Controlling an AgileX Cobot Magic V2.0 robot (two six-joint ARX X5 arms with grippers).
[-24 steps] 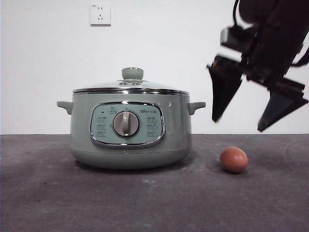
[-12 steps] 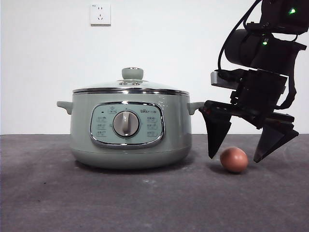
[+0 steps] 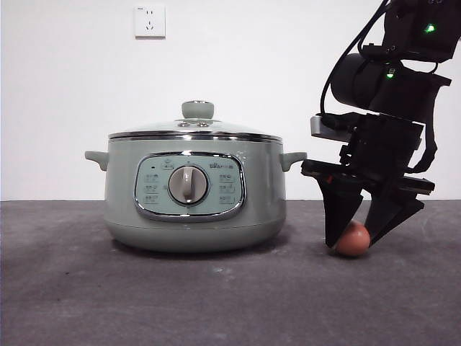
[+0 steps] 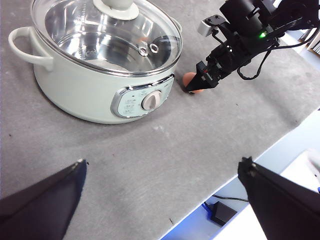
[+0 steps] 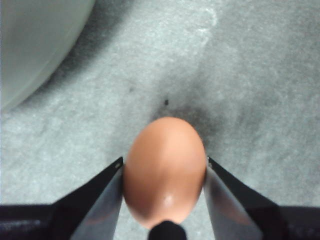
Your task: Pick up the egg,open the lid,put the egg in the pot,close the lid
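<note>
The egg [image 5: 165,170] lies on the grey counter just beside the pot [image 3: 193,198], toward the counter's right edge, still resting on the surface. The right gripper [image 3: 358,234] straddles it: one jaw sits against each flank, closed to the egg's width, with no gap visible in the right wrist view. Its long axis runs along the jaws, so they press its narrow waist. The left gripper [image 4: 160,200] hangs wide open and empty, well apart. The lid [image 3: 196,127] sits on the pot.

Just a grey felt-like table cover [image 3: 180,303], a plain white wall [image 3: 65,108] with one white socket [image 3: 150,21], plus a black plug [image 4: 220,214] down below the table edge.
</note>
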